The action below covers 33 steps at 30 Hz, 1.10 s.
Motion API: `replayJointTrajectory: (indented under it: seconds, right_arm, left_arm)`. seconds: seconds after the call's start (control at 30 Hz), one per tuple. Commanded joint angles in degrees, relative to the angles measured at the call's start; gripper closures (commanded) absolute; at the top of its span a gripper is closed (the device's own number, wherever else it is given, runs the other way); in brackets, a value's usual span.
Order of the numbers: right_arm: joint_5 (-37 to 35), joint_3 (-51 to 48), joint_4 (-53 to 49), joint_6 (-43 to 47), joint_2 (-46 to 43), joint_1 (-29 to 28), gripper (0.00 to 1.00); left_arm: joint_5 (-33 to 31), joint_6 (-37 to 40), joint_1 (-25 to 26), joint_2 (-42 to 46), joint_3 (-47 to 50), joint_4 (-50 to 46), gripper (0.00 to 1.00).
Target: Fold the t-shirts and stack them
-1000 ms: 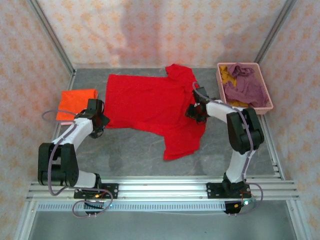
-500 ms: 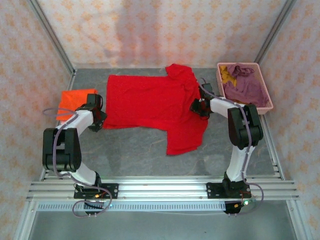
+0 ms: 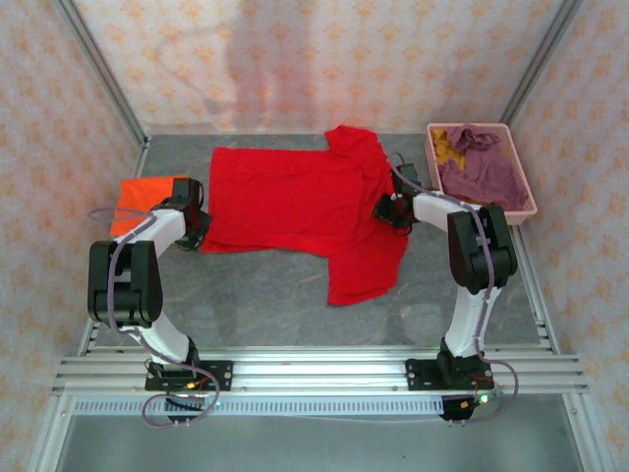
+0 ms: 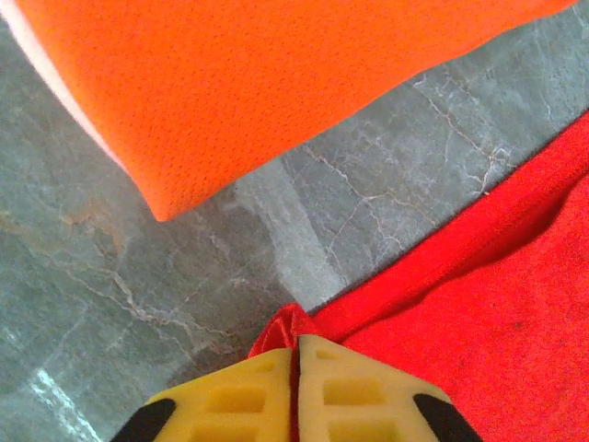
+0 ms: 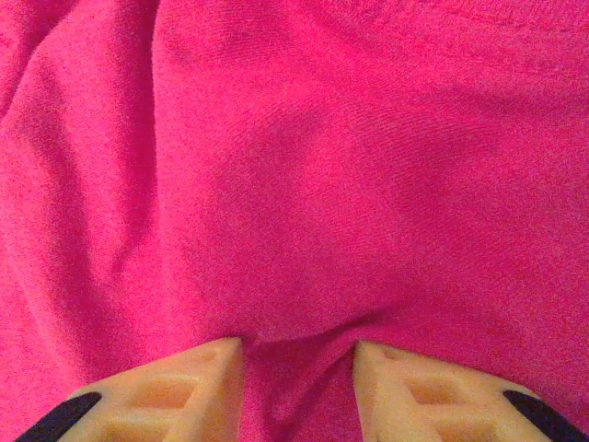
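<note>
My left gripper (image 4: pixel 296 348) pinches red shirt (image 3: pixel 295 197) corner | right gripper (image 5: pixel 296 350) straddles bunched cloth, hold unclear | aim: flatten for folding

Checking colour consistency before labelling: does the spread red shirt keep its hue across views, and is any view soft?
Top external: bright red cloth t-shirt reads true red, evenly lit. Left wrist: sharp, weave of the orange mesh t-shirt crisp. Right wrist: the shirt shifts to magenta, slightly soft.
</note>
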<state>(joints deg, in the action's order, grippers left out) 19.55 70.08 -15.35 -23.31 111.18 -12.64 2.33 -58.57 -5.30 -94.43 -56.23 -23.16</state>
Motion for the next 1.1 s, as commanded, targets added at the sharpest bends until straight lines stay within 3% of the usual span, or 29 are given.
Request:
replayJointTrajectory:
  seconds: [0.0,0.47,0.67,0.87,1.07]
  right_arm:
    - [0.22,-1.27,-0.73,0.19,1.92,0.06,0.63]
    - [0.62,-1.28,-0.16,0.46,1.39,-0.01,0.63]
    - [0.97,-2.57,0.41,3.58,-3.21,-1.1,0.57]
    - [-6.52,-6.85,-2.55,9.19,-15.46,-9.41,0.51]
    - [-7.35,-13.47,-10.85,6.52,-21.24,-21.67,0.59]
  left_arm:
    - [0.62,-0.43,-0.24,1.68,-0.58,-0.92,1.0]
    - [1.72,1.45,-0.14,20.36,7.08,-12.97,1.0]
    - [2.33,0.99,-0.15,26.75,12.96,-16.31,1.0]
    - [4.0,-0.52,-0.06,29.63,18.36,-16.39,1.0]
    - [2.48,-0.54,0.03,29.67,20.84,-16.4,1.0]
